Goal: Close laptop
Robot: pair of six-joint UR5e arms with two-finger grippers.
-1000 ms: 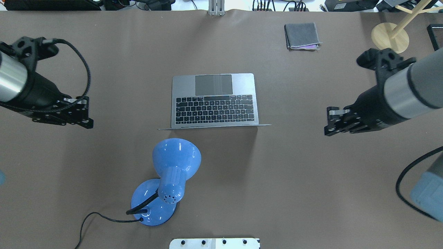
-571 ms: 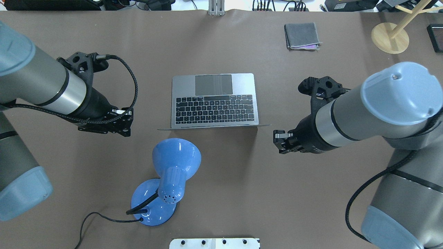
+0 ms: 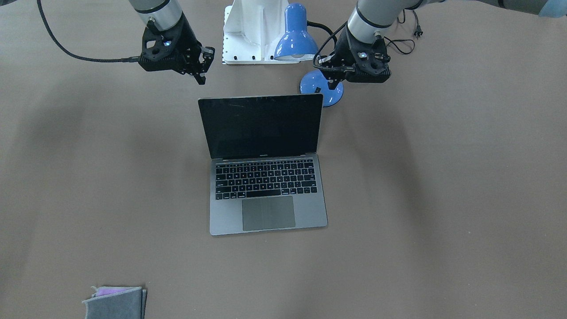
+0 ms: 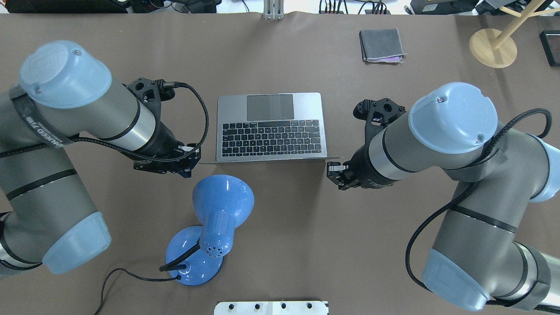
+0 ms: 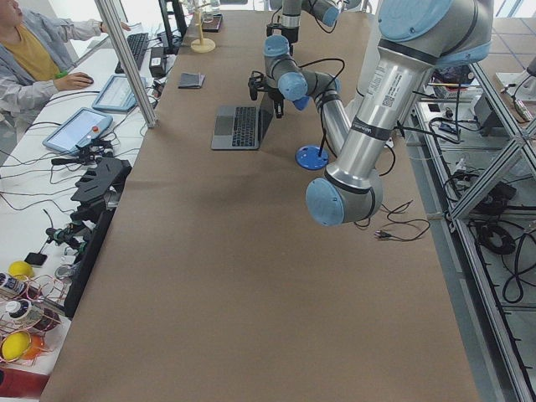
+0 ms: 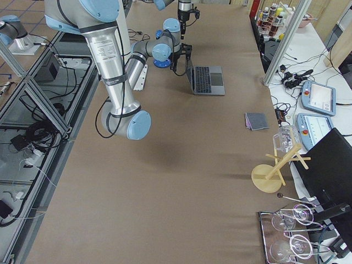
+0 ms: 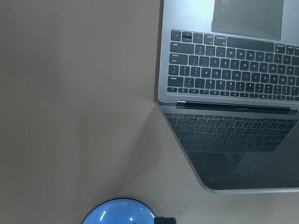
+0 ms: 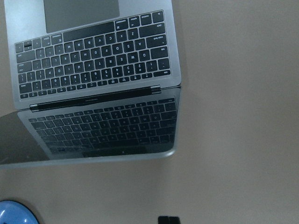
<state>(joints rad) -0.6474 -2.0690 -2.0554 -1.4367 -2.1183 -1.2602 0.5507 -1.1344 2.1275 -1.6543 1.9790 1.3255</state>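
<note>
Wrist cams catch only a dark sliver at btm edge. My left gripper (image 4: 186, 164) has its fingers shut. Right gripper (image 3: 204, 65) fingers look shut, holding nothing. Laptop (image 4: 271, 127) sits open mid-table btwn both, lid upright on my near side, each lid end near a gripper, no contact.
</note>
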